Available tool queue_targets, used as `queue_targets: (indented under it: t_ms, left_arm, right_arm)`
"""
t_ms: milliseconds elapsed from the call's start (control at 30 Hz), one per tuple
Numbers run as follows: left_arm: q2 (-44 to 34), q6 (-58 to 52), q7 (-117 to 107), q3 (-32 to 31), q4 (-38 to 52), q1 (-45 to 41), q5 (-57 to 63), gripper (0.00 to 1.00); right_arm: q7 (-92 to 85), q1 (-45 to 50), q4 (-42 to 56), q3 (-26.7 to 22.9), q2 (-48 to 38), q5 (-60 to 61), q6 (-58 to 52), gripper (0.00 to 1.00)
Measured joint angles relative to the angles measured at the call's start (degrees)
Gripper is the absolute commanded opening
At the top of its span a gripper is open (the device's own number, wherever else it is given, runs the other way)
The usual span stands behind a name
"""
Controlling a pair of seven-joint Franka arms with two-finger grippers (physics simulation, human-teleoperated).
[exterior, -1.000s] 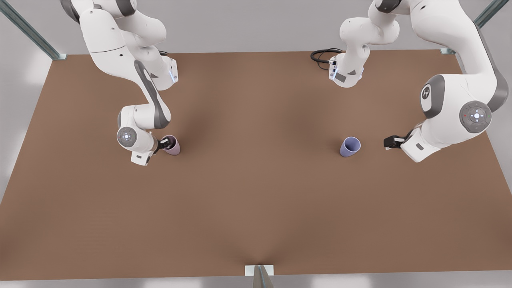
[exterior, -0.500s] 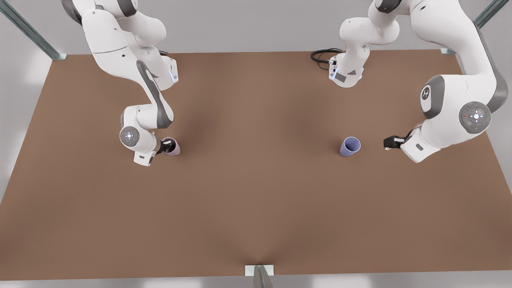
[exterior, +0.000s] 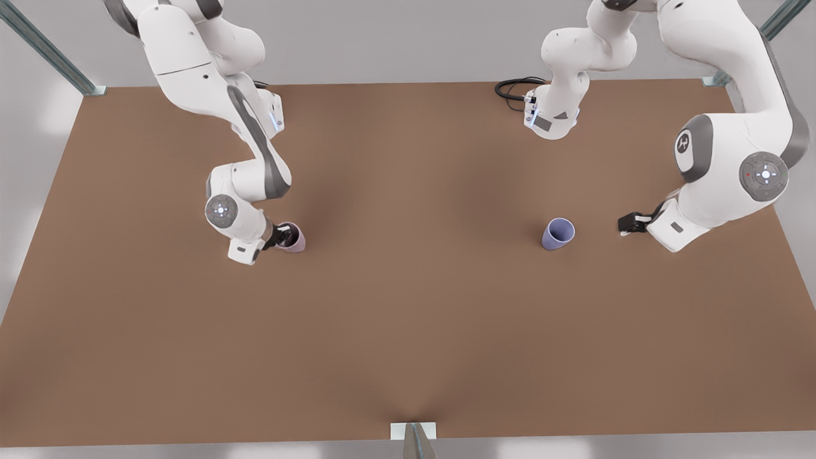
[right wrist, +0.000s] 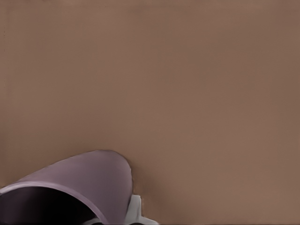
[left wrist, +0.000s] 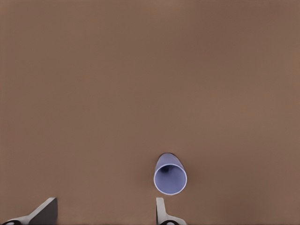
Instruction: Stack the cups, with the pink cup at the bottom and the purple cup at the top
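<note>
The pink cup [exterior: 293,237] is at the front view's left, held by its rim in my right gripper [exterior: 280,237], which is shut on it. In the right wrist view the pink cup [right wrist: 79,183] looms close, with one fingertip [right wrist: 134,211] beside its wall. Whether it touches the table I cannot tell. The purple cup [exterior: 558,233] stands upright on the table at the front view's right. My left gripper [exterior: 628,224] hovers open a short way to its right, apart from it. The left wrist view looks into the purple cup [left wrist: 170,177] just past my open left gripper [left wrist: 103,215].
The brown table [exterior: 408,331] stretches wide between the two cups and toward the front edge. A black cable [exterior: 513,88] lies at the back by the arm base. Metal frame posts [exterior: 44,48] stand at the back corners.
My right gripper has carried the pink cup a little toward the front view's right. The left arm has shifted slightly; the purple cup has not moved.
</note>
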Motion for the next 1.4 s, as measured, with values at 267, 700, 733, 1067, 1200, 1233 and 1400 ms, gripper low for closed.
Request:
queue_targets:
  t_ms: [267, 700, 733, 1067, 1200, 1233, 1400]
  left_arm:
    - [-6.99, 25.14, 0.70, -0.60, -29.84, -4.05, -1.03, 1.00]
    - [-1.21, 33.65, 0.70, -0.62, -36.87, -2.24, -1.18, 1.00]
    - [-0.59, 33.65, 0.70, -0.57, -36.87, -1.42, -1.18, 1.00]
    - [4.89, 39.72, 0.71, -0.09, -39.68, -1.84, -2.21, 0.62]
    - [4.96, 39.63, 0.63, -0.09, -39.68, -1.85, -4.03, 0.21]
    - [5.05, 39.55, 0.62, -0.09, -39.68, -1.85, -4.25, 0.21]
    - [4.96, 39.02, 0.62, -0.09, -39.59, -1.85, -4.75, 0.21]
  right_arm:
    - [20.62, 12.40, 13.24, 0.71, 6.60, 2.83, -1.42, 0.21]
    - [48.91, 27.19, 40.96, 0.44, 27.01, 2.71, -6.25, 0.22]
    - [48.91, 27.29, 40.88, 0.39, 27.01, 2.73, -6.19, 0.22]
    - [51.62, 27.98, 40.88, 0.25, 28.16, 2.01, -5.45, 0.55]
    - [51.62, 27.98, 40.96, 0.17, 27.86, 2.08, -5.45, 0.61]
    - [51.62, 27.98, 40.96, 0.17, 27.68, 1.99, -5.45, 0.69]
    - [51.10, 27.98, 40.96, 0.10, 26.69, 1.89, -5.53, 0.85]
